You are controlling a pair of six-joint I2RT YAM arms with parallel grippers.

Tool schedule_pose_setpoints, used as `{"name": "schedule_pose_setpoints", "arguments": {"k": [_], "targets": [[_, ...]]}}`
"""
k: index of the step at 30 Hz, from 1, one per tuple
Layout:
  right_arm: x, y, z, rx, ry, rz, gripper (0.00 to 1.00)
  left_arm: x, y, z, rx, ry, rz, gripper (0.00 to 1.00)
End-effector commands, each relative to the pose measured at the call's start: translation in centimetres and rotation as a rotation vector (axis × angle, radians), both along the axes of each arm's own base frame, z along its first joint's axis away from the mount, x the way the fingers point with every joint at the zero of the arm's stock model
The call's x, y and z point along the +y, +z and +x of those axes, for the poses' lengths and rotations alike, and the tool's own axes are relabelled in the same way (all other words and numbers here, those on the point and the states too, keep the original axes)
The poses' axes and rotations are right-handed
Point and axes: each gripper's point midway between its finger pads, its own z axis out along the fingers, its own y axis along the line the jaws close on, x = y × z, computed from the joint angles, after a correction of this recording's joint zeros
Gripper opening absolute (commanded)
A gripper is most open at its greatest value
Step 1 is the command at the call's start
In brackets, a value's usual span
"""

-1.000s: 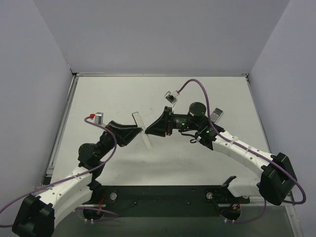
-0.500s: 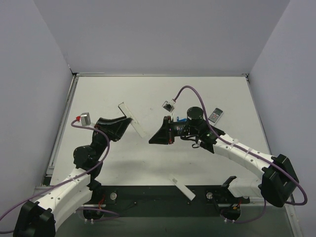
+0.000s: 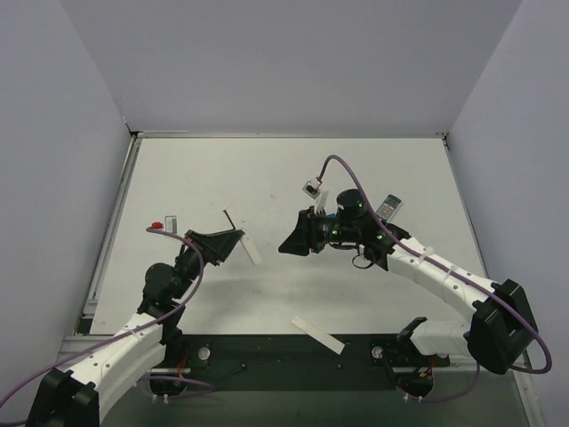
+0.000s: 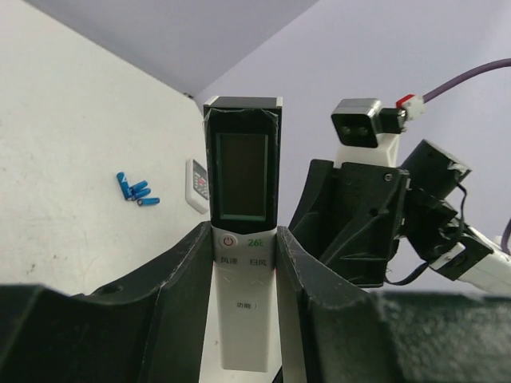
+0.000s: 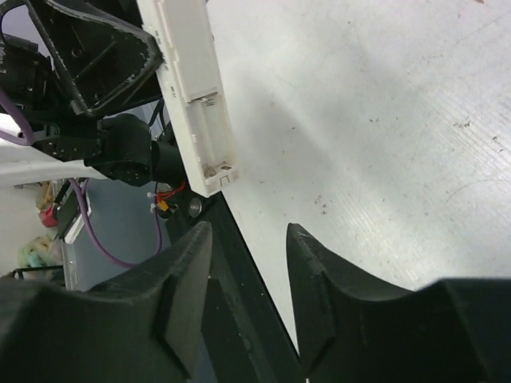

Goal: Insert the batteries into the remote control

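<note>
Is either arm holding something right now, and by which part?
The left end effector holds the remote control by its long sides, just below the screen. The right end effector is open, holding nothing.

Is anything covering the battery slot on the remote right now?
Nothing visible does. The remote, held in the left gripper, shows its slot open and empty, facing the right gripper; the cover lies apart on the table near the arm bases.
</note>
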Motion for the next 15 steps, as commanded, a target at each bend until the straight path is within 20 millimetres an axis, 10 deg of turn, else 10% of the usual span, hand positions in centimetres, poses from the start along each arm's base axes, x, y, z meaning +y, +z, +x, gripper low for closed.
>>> {"name": "schedule_pose_setpoints", "arguments": {"k": [1, 7, 15], "targets": [[0.3, 1.9, -0.1, -0.064, 0.022, 0.039, 0.50, -0.1, -0.1, -0.2, -0.016, -0.013, -0.001, 0.00], [2.2, 4.9, -1.6, -0.052, 0.135, 0.206, 0.82, -0.5, 0.6, -0.7, -0.039, -0.050, -0.021, 0.00], [4.6, 5.7, -1.9, -0.032, 0.209, 0.273, 0.90, -0.7, 3.2, -1.7, -0.107, -0.094, -0.100, 0.00]]}}
